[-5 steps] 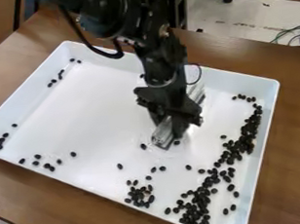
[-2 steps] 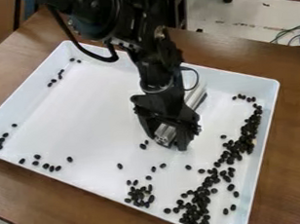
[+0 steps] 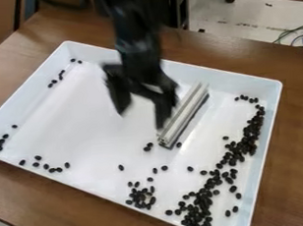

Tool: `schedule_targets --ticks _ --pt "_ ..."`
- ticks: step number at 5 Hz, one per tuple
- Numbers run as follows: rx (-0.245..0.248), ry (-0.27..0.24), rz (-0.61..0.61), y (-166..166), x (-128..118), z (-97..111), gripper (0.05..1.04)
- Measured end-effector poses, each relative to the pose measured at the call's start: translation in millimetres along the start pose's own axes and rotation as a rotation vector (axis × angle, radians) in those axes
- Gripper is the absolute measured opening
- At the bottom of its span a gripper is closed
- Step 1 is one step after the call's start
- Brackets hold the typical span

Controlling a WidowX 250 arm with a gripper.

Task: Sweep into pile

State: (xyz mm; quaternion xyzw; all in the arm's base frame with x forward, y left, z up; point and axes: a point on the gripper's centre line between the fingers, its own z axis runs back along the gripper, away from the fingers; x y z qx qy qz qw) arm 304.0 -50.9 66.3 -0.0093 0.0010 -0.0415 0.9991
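Your gripper (image 3: 141, 116) is over the tray (image 3: 82, 115), abt. mid, on the L side of the bar (image 3: 186, 113) in the cam view. Its fingers are spread wide apart w/ nothing btwn them. The finger next to the bar is right by its long side, but you can't tell if they touch.

The bar is down in the tray on a slant: one end to the top R, the other to the bottom L. A few beans sit by its low end.

The most beans (image 3: 200, 207) are in a long, thick, bumpy line by the R wall, w/ lots down near the bottom corner. You've got a small bunch (image 3: 141, 198) L of that, near the front wall, & a few loose ones btwn it & the bar. More loose beans are by the front wall on the L, some by the L wall, & a few up near the top L corner.

The tray is on a brown table (image 3: 76, 204). You can see thin cords (image 3: 300, 35) at the R edge, past the table.
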Motion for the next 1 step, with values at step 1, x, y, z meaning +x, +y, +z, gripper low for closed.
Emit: schedule_targets --ticks 1 --pt "0.036 0.029 0.192 51.2 -20.7 25.5 0.999"
